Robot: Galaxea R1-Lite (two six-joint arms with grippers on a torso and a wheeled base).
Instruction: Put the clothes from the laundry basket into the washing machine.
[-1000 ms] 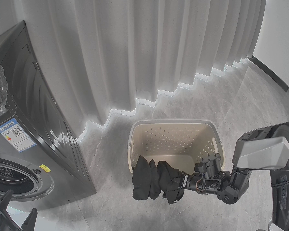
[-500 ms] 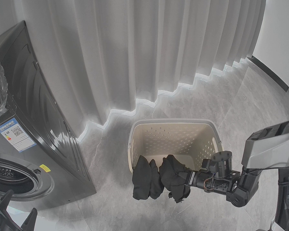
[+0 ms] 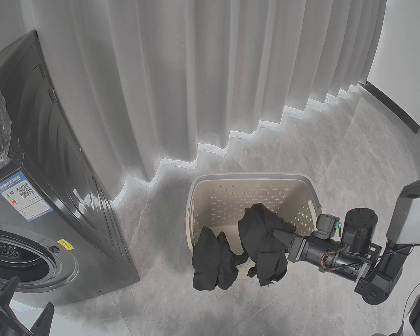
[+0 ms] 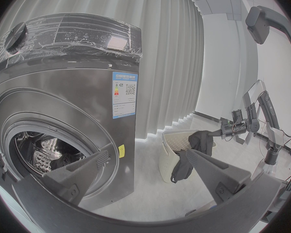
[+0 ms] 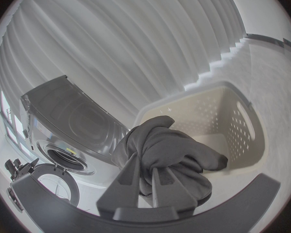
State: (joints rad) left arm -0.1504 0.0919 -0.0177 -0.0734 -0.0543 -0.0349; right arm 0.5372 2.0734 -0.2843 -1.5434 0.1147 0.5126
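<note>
A cream laundry basket (image 3: 254, 178) stands on the floor by the curtain. My right gripper (image 3: 284, 247) is shut on a bunch of dark clothing (image 3: 262, 239), held just above the basket's near rim. A dark fold (image 3: 212, 263) still hangs over the near left rim, apparently joined to the held bunch. In the right wrist view the fingers (image 5: 132, 172) pinch the dark clothing (image 5: 165, 146) in front of the basket (image 5: 245, 114). The grey washing machine (image 3: 42, 164) stands at the left with its round opening (image 3: 14, 262) uncovered. My left gripper (image 3: 21, 304) is open near that opening (image 4: 48, 156).
A white curtain (image 3: 210, 61) hangs behind the basket and the machine. Grey tiled floor (image 3: 163, 239) lies open between the machine and the basket. Something dark lies inside the drum (image 4: 59, 161). The machine's door (image 5: 55, 182) is swung open.
My right gripper has risen and drawn back to the right, lifting the dark bunch from the near rim to above the basket. The left gripper has kept still.
</note>
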